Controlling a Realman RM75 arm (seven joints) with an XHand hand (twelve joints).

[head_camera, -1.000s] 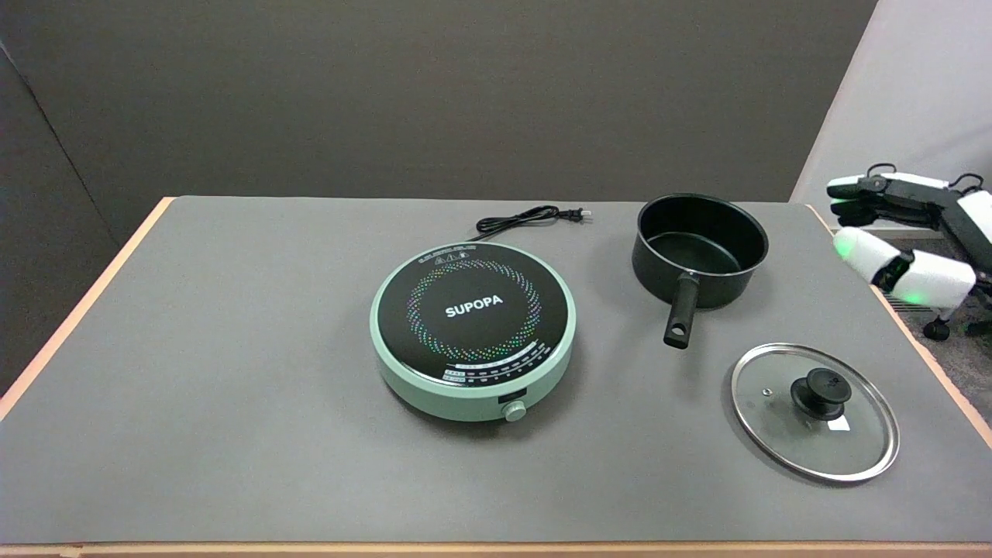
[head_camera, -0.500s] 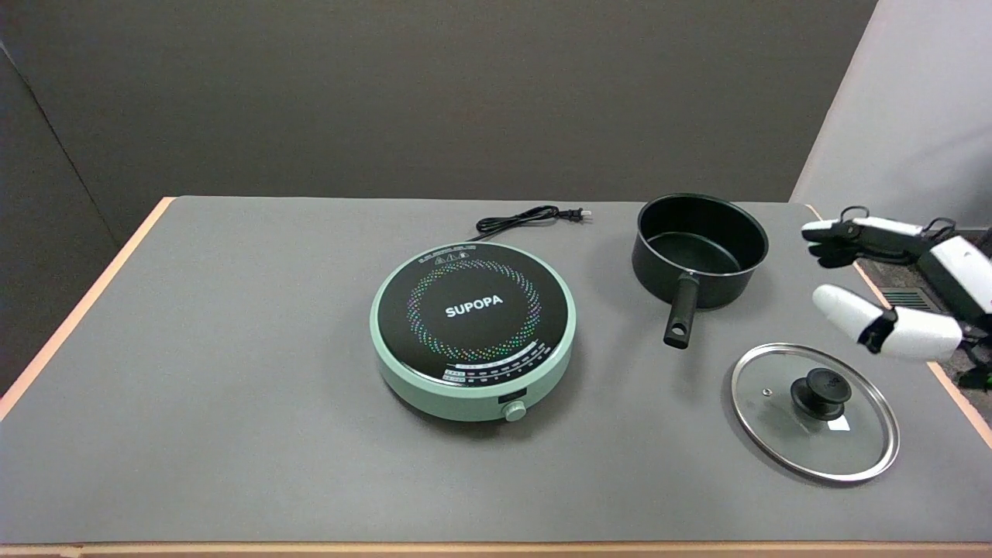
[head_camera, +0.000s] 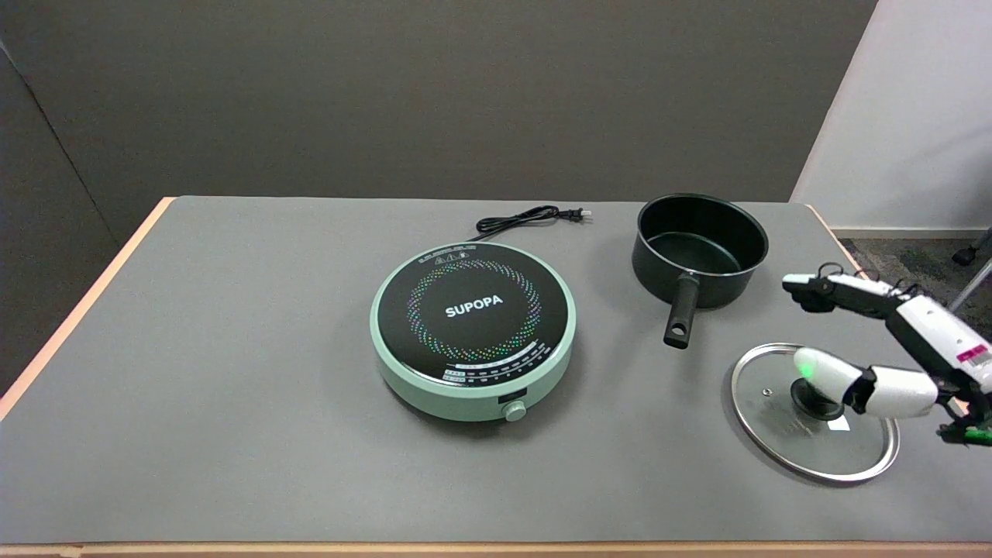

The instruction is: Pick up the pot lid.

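Observation:
A round glass pot lid (head_camera: pixel 775 434) with a metal rim and a black knob (head_camera: pixel 810 403) lies flat on the grey table at the front right. My right hand (head_camera: pixel 876 341) hovers over the lid's right half, fingers spread and holding nothing. Its thumb tip covers the top of the knob in this view; I cannot tell whether it touches. The other fingers point left, above the gap between the lid and the pot.
A black saucepan (head_camera: pixel 699 252) stands behind the lid, its handle pointing toward the front. A green induction cooker (head_camera: pixel 473 329) sits at mid-table with its black cord (head_camera: pixel 527 218) behind it. The table's right edge (head_camera: pixel 957 399) runs close by the lid.
My right hand has come down and to the left from beyond the table's right edge, and now hangs over the lid. The lid, pot and cooker have not moved.

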